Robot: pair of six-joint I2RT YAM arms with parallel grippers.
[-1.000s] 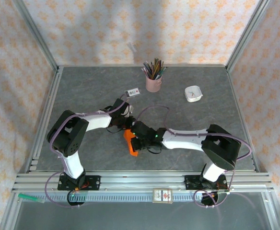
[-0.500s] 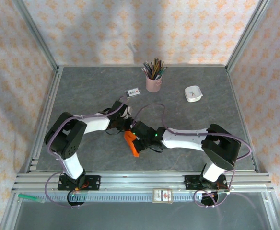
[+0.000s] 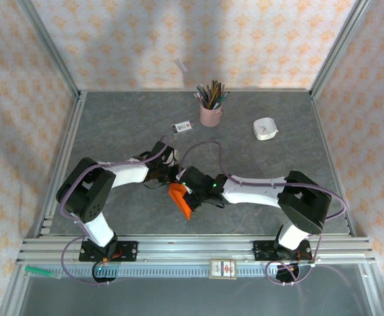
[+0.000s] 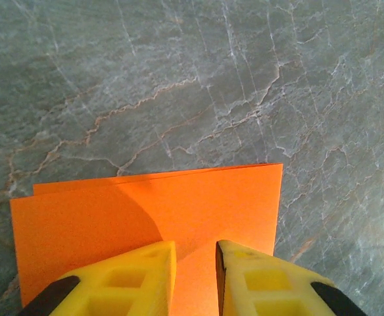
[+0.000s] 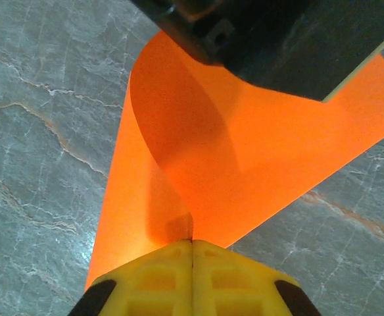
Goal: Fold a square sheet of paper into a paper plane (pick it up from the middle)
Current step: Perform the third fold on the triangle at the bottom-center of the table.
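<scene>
Paper sheet (image 3: 181,200) (image 4: 146,210) (image 5: 258,151), thin, bright orange and folded into layers, lies on the grey marbled tabletop (image 4: 179,66) directly beneath both sets of jaws. The right gripper (image 5: 192,242) has its yellow fingers pressed fully together, pinching a raised curl of the paper sheet. Just beyond it, the left gripper (image 4: 195,253) hangs over the flat layers, its yellow fingers a narrow slit apart; whether they touch the paper I cannot tell.

Pencil cup (image 3: 210,113), small card (image 3: 182,126), white dish (image 3: 265,129) on table (image 3: 113,125).
</scene>
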